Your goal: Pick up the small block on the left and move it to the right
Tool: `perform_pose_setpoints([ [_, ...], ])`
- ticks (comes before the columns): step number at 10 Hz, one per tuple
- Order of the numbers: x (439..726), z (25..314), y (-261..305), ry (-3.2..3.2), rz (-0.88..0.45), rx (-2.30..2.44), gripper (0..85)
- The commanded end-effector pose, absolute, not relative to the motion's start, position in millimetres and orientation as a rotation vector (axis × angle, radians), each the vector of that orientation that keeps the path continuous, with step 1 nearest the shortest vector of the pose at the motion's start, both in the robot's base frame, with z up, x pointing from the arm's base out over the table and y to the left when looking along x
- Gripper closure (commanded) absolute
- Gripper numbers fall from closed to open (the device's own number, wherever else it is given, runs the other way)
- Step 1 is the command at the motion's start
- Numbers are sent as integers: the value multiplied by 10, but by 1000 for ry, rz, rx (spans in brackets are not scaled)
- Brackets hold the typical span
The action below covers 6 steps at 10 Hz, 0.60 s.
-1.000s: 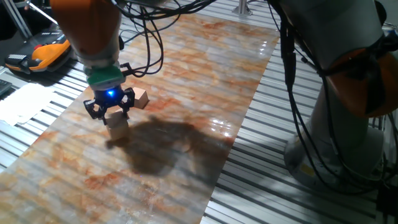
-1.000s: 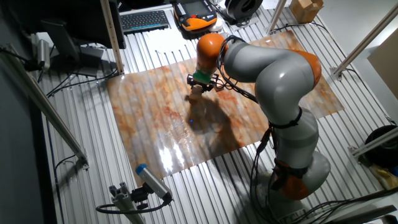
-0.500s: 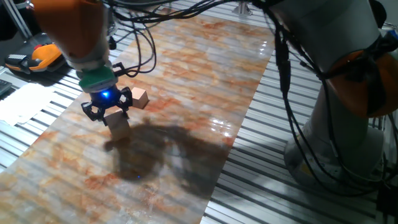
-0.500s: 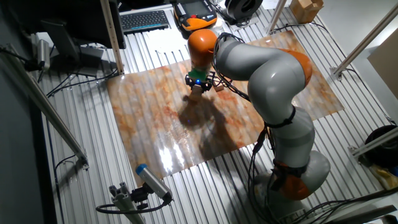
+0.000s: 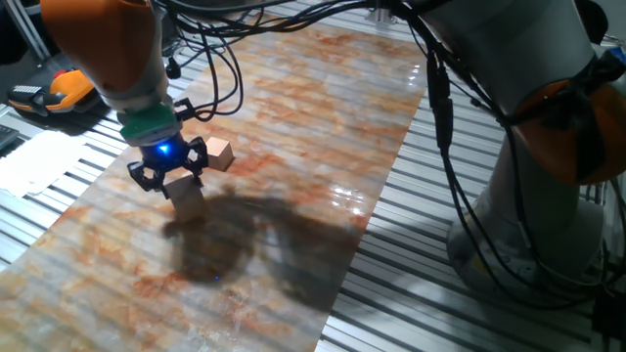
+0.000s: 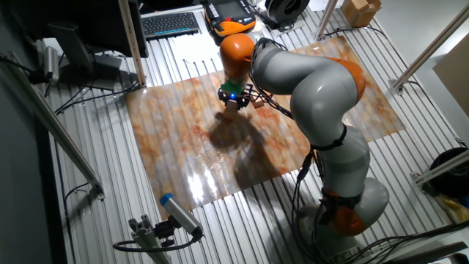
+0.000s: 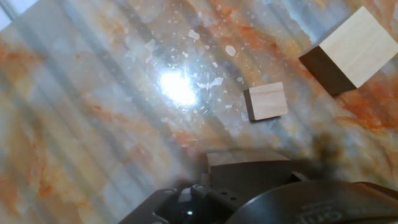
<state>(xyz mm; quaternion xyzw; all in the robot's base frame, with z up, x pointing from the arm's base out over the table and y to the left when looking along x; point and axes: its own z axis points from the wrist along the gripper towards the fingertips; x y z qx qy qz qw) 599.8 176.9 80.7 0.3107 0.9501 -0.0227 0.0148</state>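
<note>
One fixed view shows the marbled counter (image 5: 293,117) with the tool (image 5: 168,179) closed around the small block (image 5: 185,198), at its left part. The lift should go straight up, clear of the neighbouring cube (image 5: 219,153), before travelling right.

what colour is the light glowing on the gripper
Blue; the light just above the gripper fingers shows best in one fixed view.

Small block (image 5: 186,200): 1 plain light-tan wooden cube, upright on the marbled table (image 5: 323,127), just beside a smaller tan cube (image 5: 221,154), apart from it.
</note>
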Motion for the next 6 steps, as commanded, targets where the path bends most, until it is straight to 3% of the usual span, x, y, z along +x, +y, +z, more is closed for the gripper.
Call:
perform_pose_setpoints([
  [1,5998,796,1770,2957,-76,967,340],
  [2,5998,773,1777,2954,-94,972,340],
  [3,5992,754,1788,2947,-106,983,170],
  [6,5991,765,1782,2959,-72,990,170],
])
